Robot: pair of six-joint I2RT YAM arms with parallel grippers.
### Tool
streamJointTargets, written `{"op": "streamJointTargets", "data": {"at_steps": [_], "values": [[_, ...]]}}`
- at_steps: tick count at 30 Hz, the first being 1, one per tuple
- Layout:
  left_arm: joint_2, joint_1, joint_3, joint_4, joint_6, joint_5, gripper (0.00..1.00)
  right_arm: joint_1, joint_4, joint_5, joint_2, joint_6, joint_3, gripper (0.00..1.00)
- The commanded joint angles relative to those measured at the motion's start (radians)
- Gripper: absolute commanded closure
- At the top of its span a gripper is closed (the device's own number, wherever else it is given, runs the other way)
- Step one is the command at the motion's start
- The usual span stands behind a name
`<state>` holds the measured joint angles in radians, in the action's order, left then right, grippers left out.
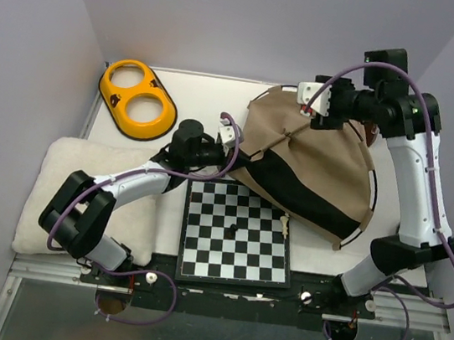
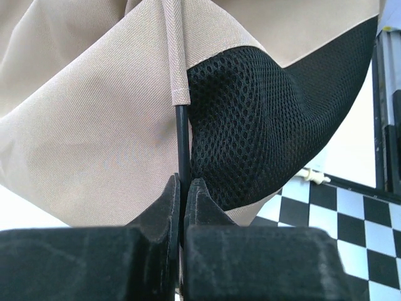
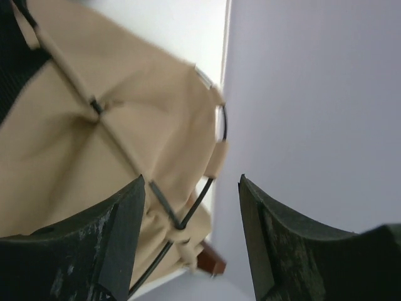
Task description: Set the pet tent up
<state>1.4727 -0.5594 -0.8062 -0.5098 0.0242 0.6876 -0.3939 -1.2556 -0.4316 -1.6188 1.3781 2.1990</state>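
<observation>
Pet tent [image 1: 307, 169] on table [image 1: 212, 96], centre-right — near edge overlaps far right corner of chessboard [image 1: 238, 232]. Chessboard at near edge, between arm bases. Cushion [image 1: 60, 155] left of chessboard, left arm across it. Two-hole tray [image 1: 137, 100] behind cushion, far left corner. Left gripper [image 2: 183, 183] at tent's left edge — right gripper [image 3: 191, 185] at its far side.
</observation>
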Motion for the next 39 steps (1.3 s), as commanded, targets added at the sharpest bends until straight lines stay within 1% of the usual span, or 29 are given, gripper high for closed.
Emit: {"op": "streamJointTargets", "data": {"at_steps": [1,4,6,8,10,13,14,18,22,25,30,32,33,34,35,39], "values": [[-0.02,0.021,-0.005,0.113,-0.144,0.052,1.0,0.134,-0.044,0.05,-0.076,0.002,-0.059,0.33],[-0.02,0.023,-0.002,0.114,-0.173,0.061,1.0,0.184,-0.008,0.054,-0.113,0.01,-0.047,0.33],[-0.017,0.023,-0.007,0.122,-0.179,0.059,1.0,0.187,0.011,0.044,-0.13,0.01,-0.03,0.33],[-0.02,0.023,-0.005,0.129,-0.197,0.059,1.0,0.187,0.002,0.007,-0.142,0.027,-0.015,0.36],[-0.026,0.023,-0.001,0.123,-0.211,0.052,1.0,0.182,-0.007,-0.013,-0.142,0.051,-0.033,0.36],[-0.035,0.026,0.005,0.126,-0.214,0.05,1.0,0.179,-0.016,-0.001,-0.139,0.116,-0.094,0.39],[-0.037,0.027,0.012,0.122,-0.219,0.05,1.0,0.178,-0.004,0.017,-0.133,0.143,-0.12,0.41],[-0.055,0.041,0.036,0.111,-0.23,0.041,1.0,0.184,0.108,0.117,-0.11,0.194,-0.223,0.62],[-0.074,0.075,0.073,0.126,-0.253,0.052,1.0,0.211,0.16,0.152,-0.122,0.185,-0.188,0.75],[-0.086,0.101,0.093,0.146,-0.273,0.064,1.0,0.25,0.171,0.174,-0.151,0.174,-0.125,0.8],[-0.1,0.131,0.114,0.174,-0.306,0.079,1.0,0.319,0.199,0.18,-0.202,0.151,-0.035,0.84],[-0.1,0.144,0.116,0.183,-0.32,0.084,1.0,0.329,0.203,0.18,-0.213,0.145,-0.027,0.85],[-0.098,0.15,0.119,0.185,-0.325,0.086,1.0,0.331,0.2,0.177,-0.213,0.141,-0.028,0.89],[-0.098,0.151,0.116,0.183,-0.328,0.086,1.0,0.331,0.191,0.16,-0.21,0.13,-0.03,0.96],[-0.098,0.151,0.116,0.177,-0.333,0.086,1.0,0.329,0.182,0.124,-0.205,0.116,-0.03,0.99],[-0.101,0.151,0.092,0.131,-0.311,0.116,1.0,0.3,0.104,0.009,-0.156,0.093,-0.051,0.99]]}}
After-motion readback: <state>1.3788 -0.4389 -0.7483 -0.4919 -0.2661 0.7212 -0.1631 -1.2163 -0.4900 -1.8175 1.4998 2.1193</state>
